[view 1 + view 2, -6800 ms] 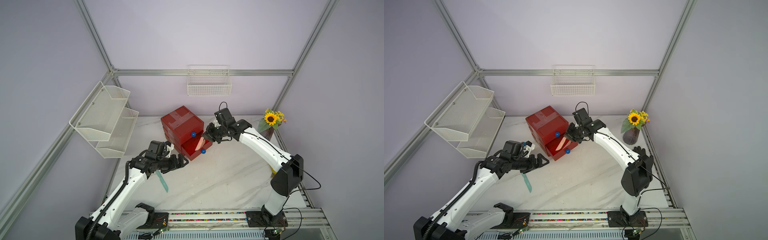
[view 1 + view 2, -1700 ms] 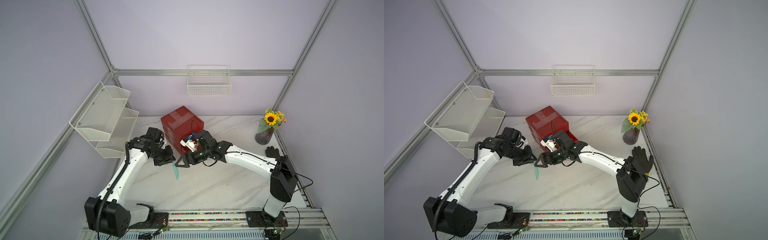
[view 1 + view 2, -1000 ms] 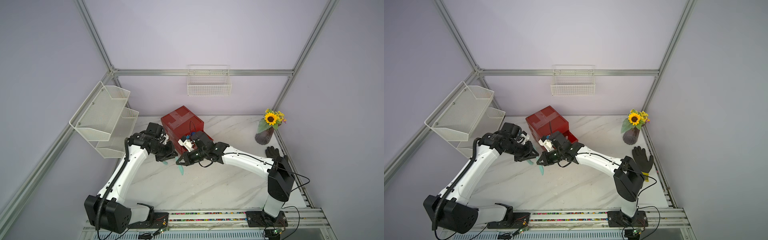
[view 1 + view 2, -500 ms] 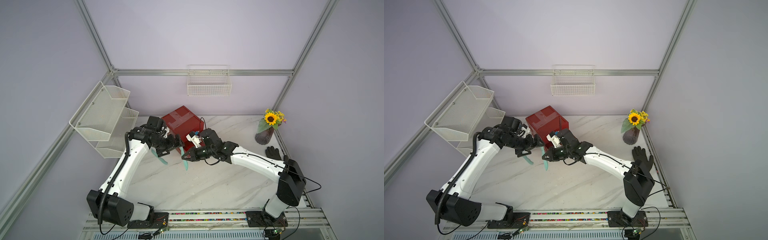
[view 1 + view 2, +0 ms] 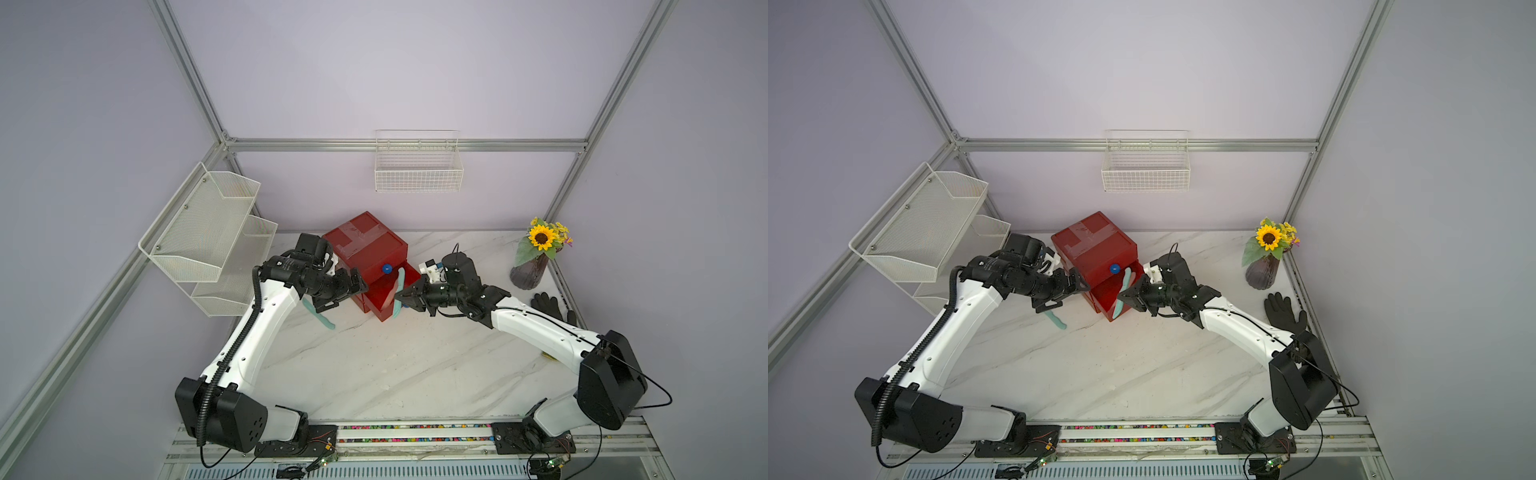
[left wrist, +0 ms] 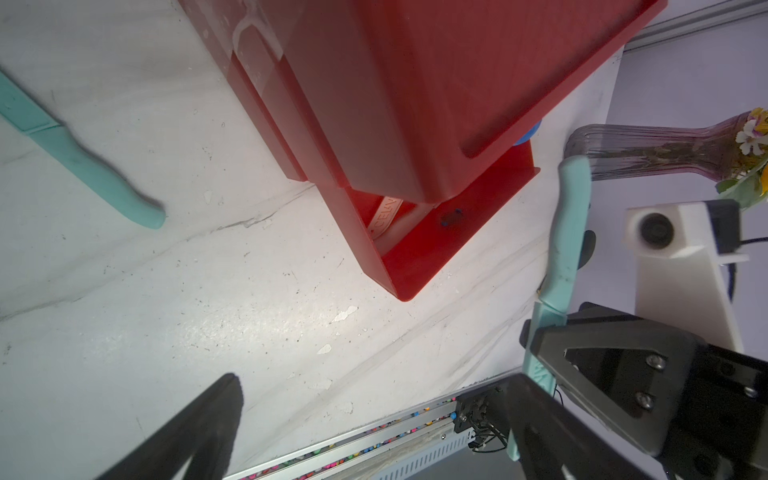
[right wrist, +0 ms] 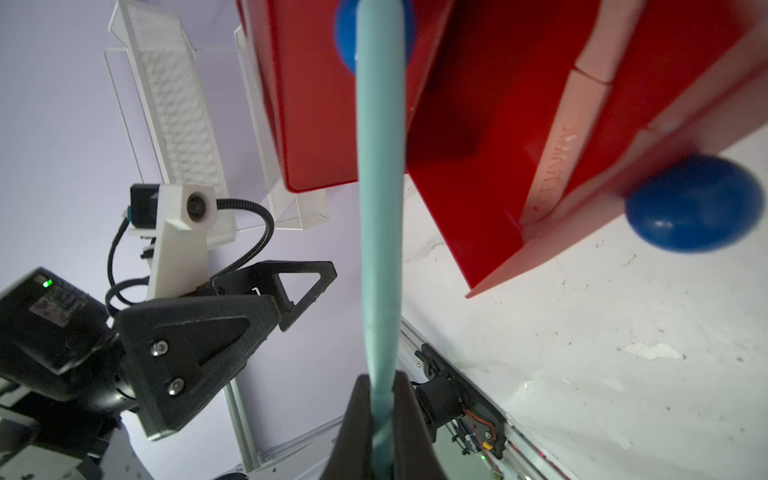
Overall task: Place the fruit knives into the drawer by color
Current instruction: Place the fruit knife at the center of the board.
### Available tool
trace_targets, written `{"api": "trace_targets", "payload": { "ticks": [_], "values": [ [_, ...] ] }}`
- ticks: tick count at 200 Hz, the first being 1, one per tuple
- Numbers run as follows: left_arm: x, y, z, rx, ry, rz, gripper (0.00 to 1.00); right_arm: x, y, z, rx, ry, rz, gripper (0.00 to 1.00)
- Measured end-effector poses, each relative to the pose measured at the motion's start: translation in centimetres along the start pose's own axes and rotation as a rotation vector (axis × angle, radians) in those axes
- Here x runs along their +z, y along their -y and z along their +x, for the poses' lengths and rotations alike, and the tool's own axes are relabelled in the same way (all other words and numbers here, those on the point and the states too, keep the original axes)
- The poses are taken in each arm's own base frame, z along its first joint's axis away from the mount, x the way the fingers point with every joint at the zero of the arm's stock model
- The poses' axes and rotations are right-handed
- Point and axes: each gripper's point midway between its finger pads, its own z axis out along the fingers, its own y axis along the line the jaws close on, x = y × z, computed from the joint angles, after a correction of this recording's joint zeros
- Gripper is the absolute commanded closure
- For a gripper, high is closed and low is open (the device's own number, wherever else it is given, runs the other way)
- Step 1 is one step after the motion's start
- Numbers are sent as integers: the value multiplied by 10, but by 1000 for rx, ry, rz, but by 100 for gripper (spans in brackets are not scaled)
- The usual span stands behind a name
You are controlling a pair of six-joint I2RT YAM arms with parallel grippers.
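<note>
The right tool [image 5: 404, 298] is pressed together on the held teal knife [image 5: 400, 286] and pinches it at the blade end. In the right wrist view the tool [image 7: 380, 399] grips the teal strip [image 7: 380, 208] tightly on both sides. The knife's handle points toward the red drawer cabinet [image 5: 365, 245]. In both top views the handle ends just beside a blue knob [image 5: 1115, 269] on a closed drawer front.

Below that front, 1 open drawer [image 5: 384, 297] stands pulled out, and the held teal knife crosses over it. Whether the knife touches the drawer cannot be told. A salmon pink knife [image 6: 384, 214] lies inside this drawer, partly hidden under the cabinet body.

The left tool [image 5: 345, 295] is spread wide and grips nothing. It sits close beside the side of the cabinet that faces the left arm.

The loose teal knife [image 5: 320, 316] lies flat on the white marbled surface [image 5: 374, 365]. It is near the left tool and apart from the cabinet. In a top view, part of it is hidden under the left arm. The left wrist view shows its handle [image 6: 83, 162] resting on the surface.
</note>
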Motion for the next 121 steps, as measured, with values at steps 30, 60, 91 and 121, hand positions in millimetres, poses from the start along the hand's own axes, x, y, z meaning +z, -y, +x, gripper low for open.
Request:
{"api": "trace_targets", "payload": {
  "ticks": [30, 60, 91, 121],
  "values": [
    [-1, -2, 4, 1, 6, 3, 0, 1, 10, -6, 134, 2, -48, 100],
    [-5, -1, 5, 7, 19, 12, 0, 2, -3, -19, 166, 7, -112, 100],
    [-6, -2, 5, 5, 22, 12, 0, 6, -2, -30, 192, 7, -130, 100],
    [-6, -4, 4, -2, 25, 10, 0, 6, 0, -35, 206, 6, -132, 100]
  ]
}}
